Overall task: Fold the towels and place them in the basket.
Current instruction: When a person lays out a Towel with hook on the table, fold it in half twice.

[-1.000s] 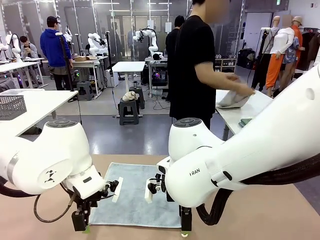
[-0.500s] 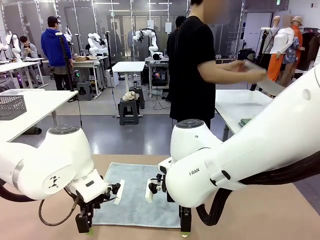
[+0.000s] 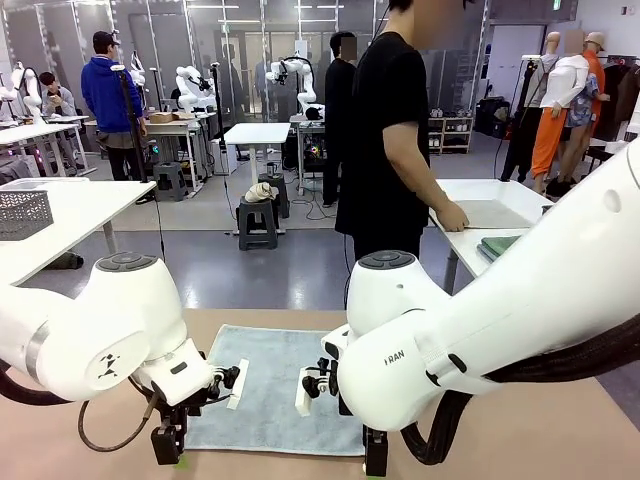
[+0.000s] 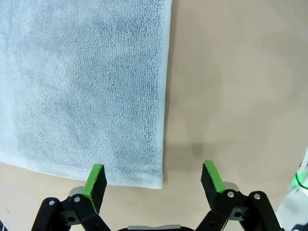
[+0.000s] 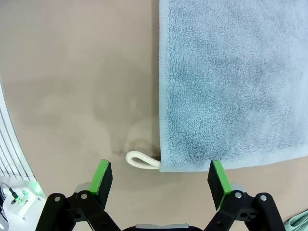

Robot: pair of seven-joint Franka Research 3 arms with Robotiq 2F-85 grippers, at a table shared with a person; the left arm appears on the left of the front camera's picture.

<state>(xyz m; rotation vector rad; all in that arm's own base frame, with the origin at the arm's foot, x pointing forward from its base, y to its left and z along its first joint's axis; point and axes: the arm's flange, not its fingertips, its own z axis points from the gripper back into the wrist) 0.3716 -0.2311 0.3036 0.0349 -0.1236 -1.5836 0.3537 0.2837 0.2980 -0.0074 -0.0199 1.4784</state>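
**Jaws wide over both near corners**

Left gripper (image 4: 153, 174) and right gripper (image 5: 160, 168) stand open, each straddling a near corner of the blue-grey towel (image 4: 86, 82), flat on the table (image 4: 240, 96). Pinch both corners together, level, for a square fold. The mesh basket (image 3: 22, 212), far left, is cut off.

The one legible word is on the right arm (image 3: 520, 300): dark capitals "FRAN" (image 3: 392, 356) are printed on its white housing near the lower joint, and the rest of the word curves out of sight around the shell. The left arm (image 3: 80, 330) carries a small dark emblem (image 3: 104, 366) on its white casing, a mark and not letters. High on the far wall a small green sign (image 3: 556, 4) hangs, too small to read
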